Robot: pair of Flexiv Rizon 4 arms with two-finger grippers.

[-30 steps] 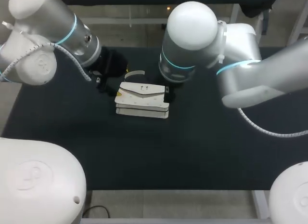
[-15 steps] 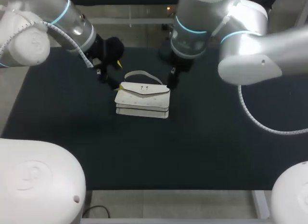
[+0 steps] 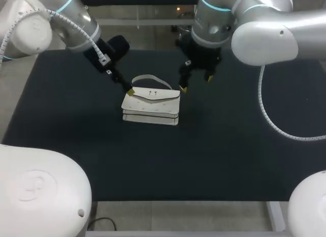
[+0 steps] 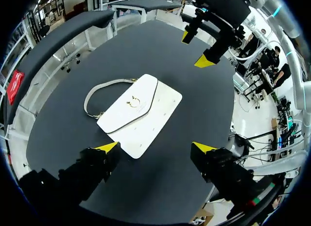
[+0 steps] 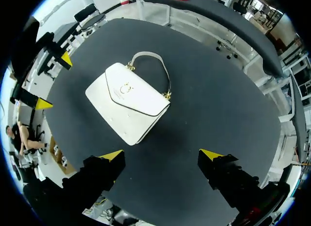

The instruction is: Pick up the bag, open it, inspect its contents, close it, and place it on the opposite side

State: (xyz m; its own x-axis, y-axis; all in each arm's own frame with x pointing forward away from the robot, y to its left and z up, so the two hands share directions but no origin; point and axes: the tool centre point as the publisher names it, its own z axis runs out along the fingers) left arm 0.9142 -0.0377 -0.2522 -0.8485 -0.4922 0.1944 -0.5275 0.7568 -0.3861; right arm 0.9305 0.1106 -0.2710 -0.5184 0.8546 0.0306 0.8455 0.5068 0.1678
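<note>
**White handbag flat on the table, both grippers wide open and empty**

The table [image 3: 244, 160] is a dark, matte sheet. My left arm [image 3: 66, 18] and right arm [image 3: 254, 23] are smooth, glossy white, and they come in over the far half.

The handbag [image 3: 151, 107] sits between the two grippers, and neither one touches it. It's a white rectangle, looks like smooth leather, lying flat with the flap side up. In the head view its long axis runs side to side. The thin strap [image 3: 153, 78] arches off the far long edge and lies on the table.

The left gripper [image 4: 155, 147] has its fingers spread wide, with the bag [image 4: 138, 112] just ahead of them. The right gripper [image 5: 161, 154] is just as wide open, and the bag [image 5: 127, 102] lies ahead of it too.

Only the wrist views clearly show the gold fittings where the strap joins, plus the small gold clasp [image 5: 125, 87] on the angled flap. Only the head view shows the layered front edge. It also hides one left fingertip.
</note>
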